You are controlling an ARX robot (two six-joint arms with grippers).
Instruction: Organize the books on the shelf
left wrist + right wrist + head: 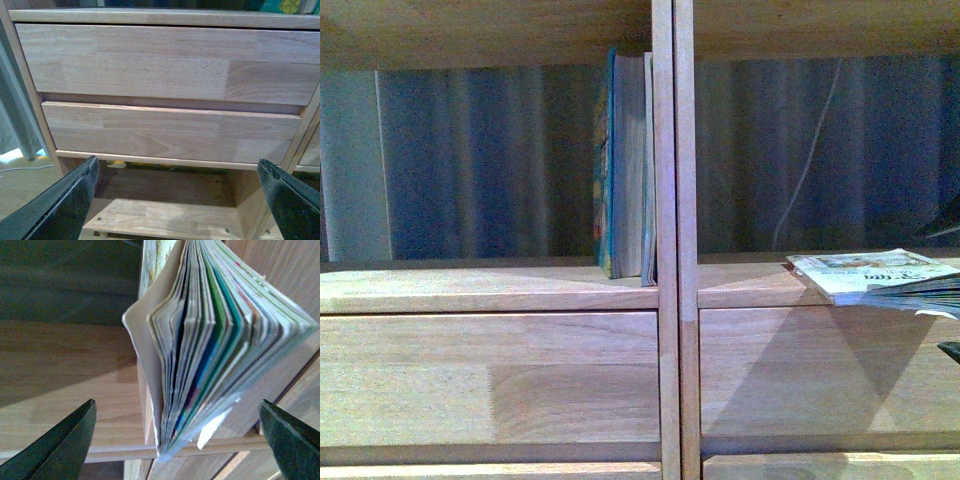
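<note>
- At the 3 o'clock edge of the front view, the thin softcover (880,275) lies flat on the shelf (675,200), overhanging its front, not yet stood up
- Near centre, slightly toward 11 o'clock, the teal-spined volumes (625,165) stand upright, so that part looks done
- Right gripper (176,405) is spread wide around the softcover's fanned pages, not clamping them
- Left gripper (177,164) gapes empty before the drawer fronts (165,65)
</note>
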